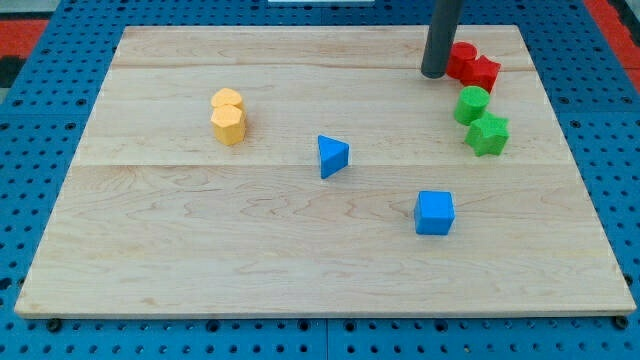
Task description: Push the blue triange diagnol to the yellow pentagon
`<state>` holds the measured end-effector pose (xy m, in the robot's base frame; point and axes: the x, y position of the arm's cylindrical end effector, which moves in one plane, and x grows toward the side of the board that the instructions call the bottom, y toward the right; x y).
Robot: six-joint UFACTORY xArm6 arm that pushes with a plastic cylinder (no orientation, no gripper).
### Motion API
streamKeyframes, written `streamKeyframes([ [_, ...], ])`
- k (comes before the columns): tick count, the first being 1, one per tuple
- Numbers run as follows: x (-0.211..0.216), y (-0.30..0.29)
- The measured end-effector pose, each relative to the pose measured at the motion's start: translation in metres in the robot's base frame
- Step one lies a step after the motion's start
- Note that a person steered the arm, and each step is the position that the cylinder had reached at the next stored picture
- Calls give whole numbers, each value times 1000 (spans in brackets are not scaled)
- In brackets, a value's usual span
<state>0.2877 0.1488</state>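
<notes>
The blue triangle (333, 156) sits mid-board, looking light, hard and apt to spin unless pushed squarely on a flat face. The yellow pentagon (228, 124) lies toward the left edge. My tip (433, 74), a bare rod with no claw, rests near the top-right corner, touching the red blocks (472, 65).

blue cube (434, 212), green blocks (481, 120), red blocks (473, 66)
</notes>
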Motion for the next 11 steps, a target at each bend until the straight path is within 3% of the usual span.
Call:
streamKeyframes([
  [3, -34, 39],
  [4, -7, -23],
  [5, 79, -39],
  [6, 126, -80],
  [7, 143, -151],
  [8, 176, -153],
  [11, 219, -199],
])
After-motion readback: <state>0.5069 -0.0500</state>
